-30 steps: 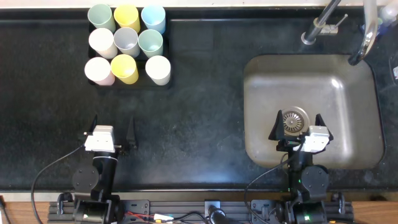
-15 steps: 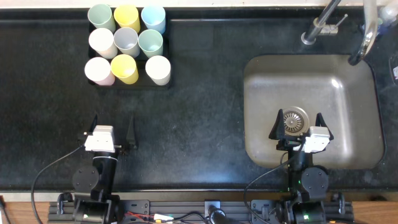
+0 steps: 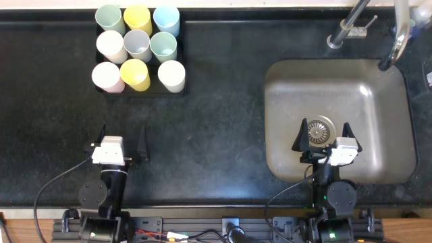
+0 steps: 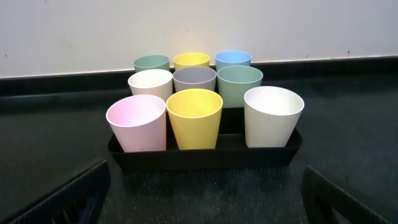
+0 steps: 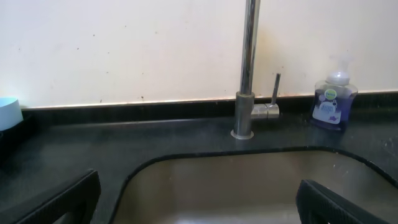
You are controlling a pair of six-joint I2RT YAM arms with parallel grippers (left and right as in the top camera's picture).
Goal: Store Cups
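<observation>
Black tray (image 4: 205,158) of nine upright cups (image 4: 194,79), sink (image 3: 378,162) well apart.

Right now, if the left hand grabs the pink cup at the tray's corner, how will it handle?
The pink cup looks empty and thin-walled, so it is probably light and slightly squashy. Its base is narrower than its rim, so a sideways push may tip it. It stands close against the yellow cup, which would likely get nudged.

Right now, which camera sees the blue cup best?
The top view: the blue cup shows its whole rim. The left wrist view catches just its top behind other cups; the right wrist view, an edge sliver.
</observation>
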